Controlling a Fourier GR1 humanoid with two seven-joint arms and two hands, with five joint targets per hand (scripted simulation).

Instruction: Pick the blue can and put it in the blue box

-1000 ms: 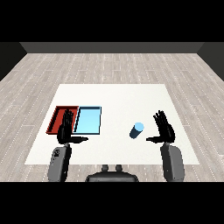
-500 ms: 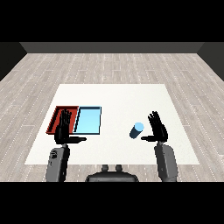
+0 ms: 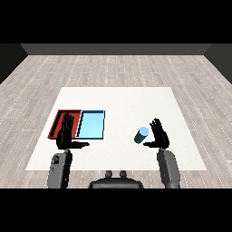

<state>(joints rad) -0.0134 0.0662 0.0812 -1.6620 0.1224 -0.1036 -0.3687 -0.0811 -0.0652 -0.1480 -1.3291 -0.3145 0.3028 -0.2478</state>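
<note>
Grey forearms, black left hand [image 3: 66, 137], black right hand [image 3: 159, 136]

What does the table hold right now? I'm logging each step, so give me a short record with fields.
blue can: upright on the table, right of both trays, not held
right robot hand: open, just right of the can, thumb toward it
left robot hand: open, over the red tray's near edge
light blue tray: nothing in it
red tray: left of the blue one, side by side
task state: can not yet grasped
</note>
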